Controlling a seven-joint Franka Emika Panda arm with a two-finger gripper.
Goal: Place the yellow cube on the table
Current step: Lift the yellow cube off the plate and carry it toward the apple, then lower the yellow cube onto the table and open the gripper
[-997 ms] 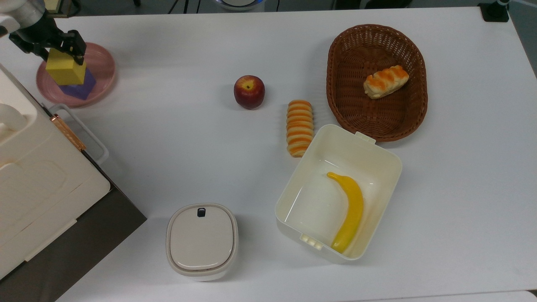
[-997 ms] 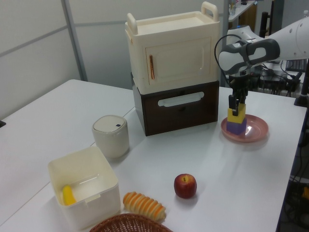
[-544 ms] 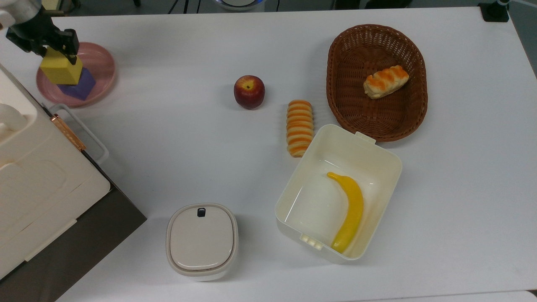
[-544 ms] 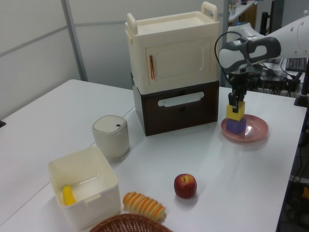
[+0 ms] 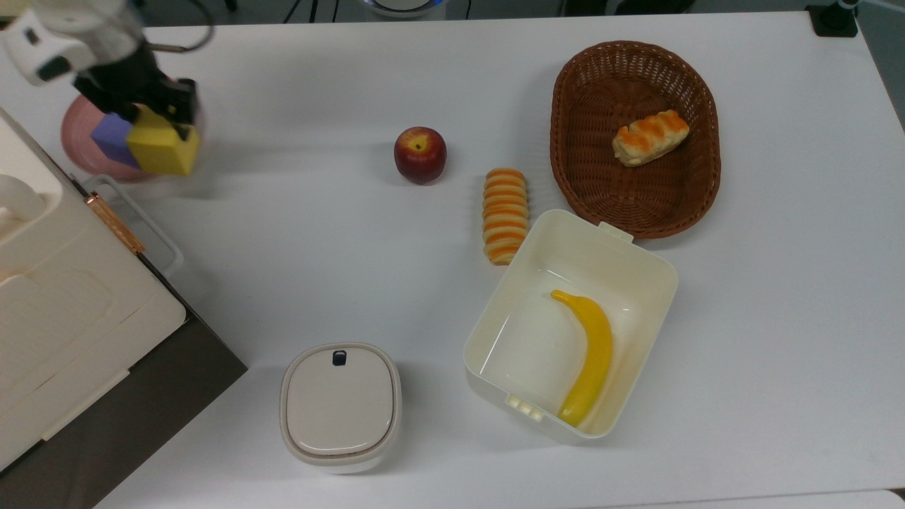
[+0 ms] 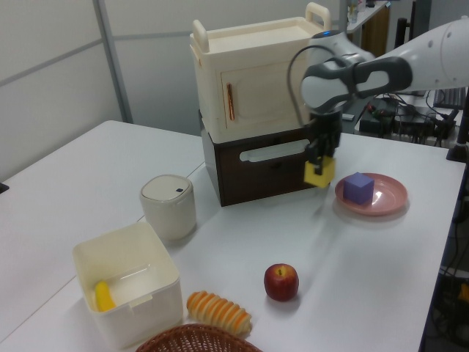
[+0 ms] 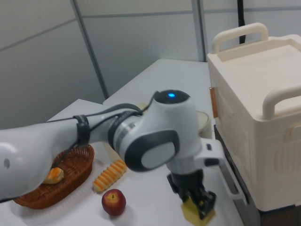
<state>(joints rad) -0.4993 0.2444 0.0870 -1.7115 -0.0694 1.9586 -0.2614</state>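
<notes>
Gripper [image 6: 320,163] jaws clamp the cube [image 6: 319,173], airborn, off plate [image 6: 387,199]; table [image 6: 366,257] below jaws; lowering and release left.

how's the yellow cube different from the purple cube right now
The yellow cube is held off the table in the gripper; the purple cube rests on the pink plate. The yellow cube hangs tilted; the purple cube sits flat. Both are plain cubes of similar size.

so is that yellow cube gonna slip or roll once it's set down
Probably neither. The yellow cube has flat faces and sharp edges, so it should sit still on the table. It looks matte and foam-like, likely light. The gripper holds it in the air by two flat sides, so slipping seems unlikely.
</notes>
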